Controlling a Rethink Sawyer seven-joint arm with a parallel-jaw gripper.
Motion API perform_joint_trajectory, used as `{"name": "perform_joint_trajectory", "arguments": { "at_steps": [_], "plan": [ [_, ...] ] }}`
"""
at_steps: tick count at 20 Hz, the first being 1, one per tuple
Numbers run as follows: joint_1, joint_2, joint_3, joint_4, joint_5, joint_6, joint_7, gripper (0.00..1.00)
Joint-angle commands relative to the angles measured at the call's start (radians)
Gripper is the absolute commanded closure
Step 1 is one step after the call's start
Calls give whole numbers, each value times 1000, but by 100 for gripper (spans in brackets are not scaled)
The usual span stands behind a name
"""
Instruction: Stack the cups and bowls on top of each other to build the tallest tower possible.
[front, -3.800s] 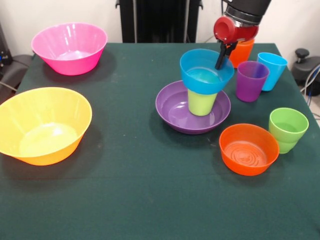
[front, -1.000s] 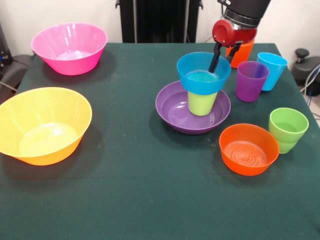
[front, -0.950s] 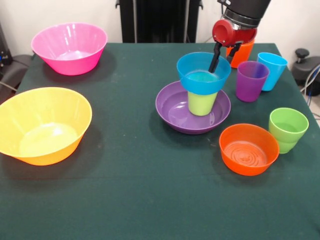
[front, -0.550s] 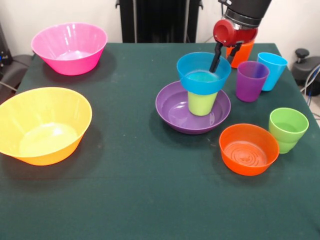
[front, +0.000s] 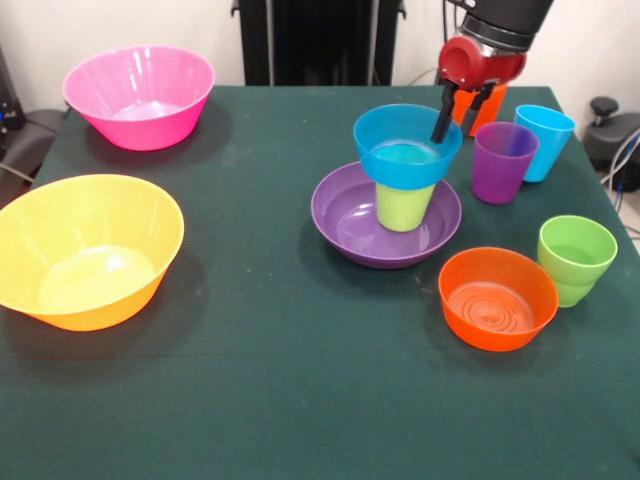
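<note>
The tower stands right of centre: a wide purple bowl (front: 352, 222) holds an upright lime-yellow cup (front: 403, 205), and a small blue bowl (front: 404, 152) sits on that cup. My gripper (front: 455, 120) hangs open over the blue bowl's far right rim. One finger (front: 441, 124) shows against the rim; the other is outside it. I cannot tell if it touches. An orange cup (front: 492, 108) stands partly hidden behind the gripper. Purple (front: 502, 162), light blue (front: 544, 141) and green (front: 575, 258) cups stand to the right.
A small orange bowl (front: 497, 298) sits in front of the tower, beside the green cup. A big pink bowl (front: 139, 95) is at the far left and a big yellow-orange bowl (front: 86, 250) at the near left of the dark green table (front: 260, 380).
The gripper has let go of the blue bowl's rim, opened, and drifted slightly right and down. The blue bowl shifted a little left and now rests on the lime-yellow cup.
</note>
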Motion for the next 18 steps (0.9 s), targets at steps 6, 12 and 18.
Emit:
{"name": "perform_joint_trajectory", "arguments": {
  "at_steps": [6, 12, 18],
  "plan": [
    [11, 27, 89, -91, -73, -147, 329, 0],
    [24, 56, 59, -66, -136, -223, 369, 0],
    [21, 64, 44, -71, -127, -235, 371, 0]
  ]
}}
